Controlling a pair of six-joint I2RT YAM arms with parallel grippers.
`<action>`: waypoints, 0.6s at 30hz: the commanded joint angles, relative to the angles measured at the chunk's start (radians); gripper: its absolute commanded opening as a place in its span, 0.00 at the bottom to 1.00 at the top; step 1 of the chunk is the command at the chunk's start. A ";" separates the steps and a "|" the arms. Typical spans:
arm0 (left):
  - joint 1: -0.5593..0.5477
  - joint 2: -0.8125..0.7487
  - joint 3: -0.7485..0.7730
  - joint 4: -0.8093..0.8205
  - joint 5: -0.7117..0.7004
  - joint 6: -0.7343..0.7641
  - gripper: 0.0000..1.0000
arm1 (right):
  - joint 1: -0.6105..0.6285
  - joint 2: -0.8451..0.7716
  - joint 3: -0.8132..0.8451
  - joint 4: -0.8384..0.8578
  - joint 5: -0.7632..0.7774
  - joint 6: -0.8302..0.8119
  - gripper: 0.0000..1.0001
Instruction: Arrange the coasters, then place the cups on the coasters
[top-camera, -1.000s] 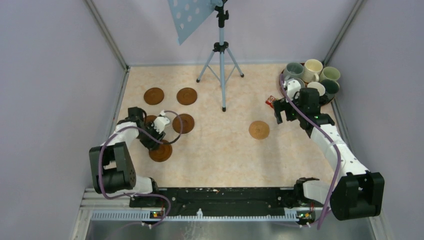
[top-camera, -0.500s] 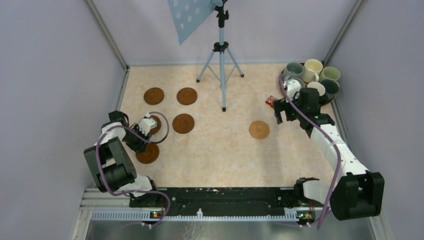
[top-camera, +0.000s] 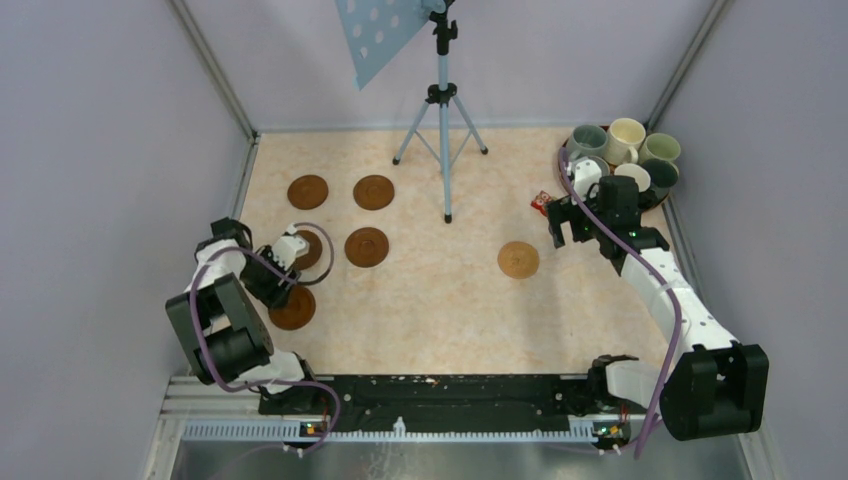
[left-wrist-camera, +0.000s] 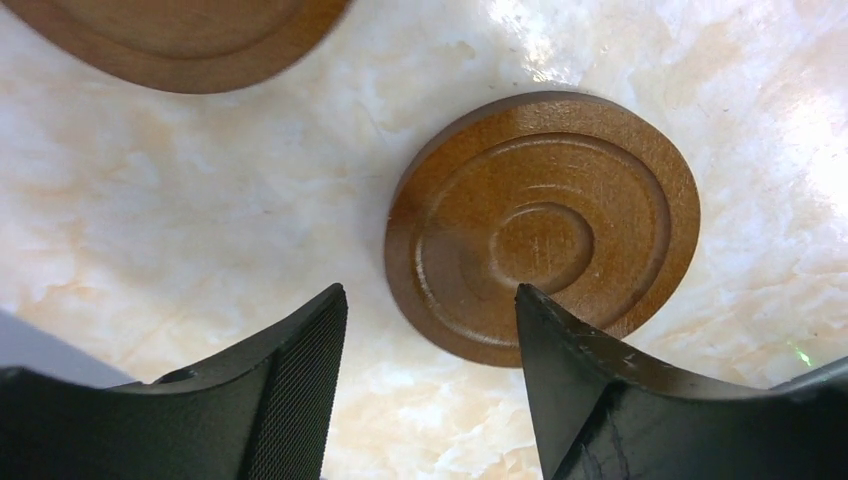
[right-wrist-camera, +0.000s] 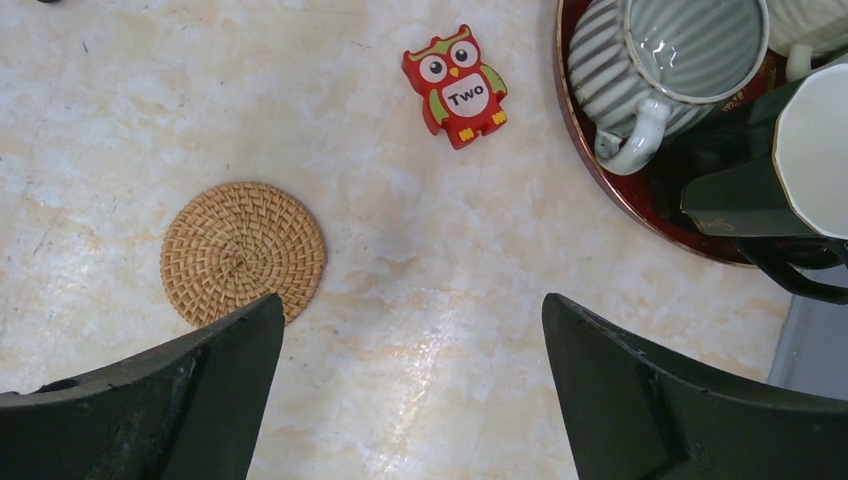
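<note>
Just beyond the left end effector — unheld — lies a coaster.

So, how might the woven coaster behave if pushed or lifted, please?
The woven coaster looks thin, so probably light. Lying flat on the smooth table, it would likely slide, not roll. Its low edge may resist pinching.
</note>
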 joint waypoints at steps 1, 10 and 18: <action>0.005 -0.042 0.134 -0.093 0.064 -0.014 0.70 | -0.004 -0.013 0.029 0.008 -0.016 -0.002 0.99; -0.224 -0.079 0.444 -0.193 0.192 -0.182 0.78 | -0.004 -0.010 0.034 0.006 -0.030 0.007 0.99; -0.719 -0.035 0.566 -0.040 0.126 -0.482 0.79 | -0.005 -0.019 0.036 0.008 -0.036 0.016 0.99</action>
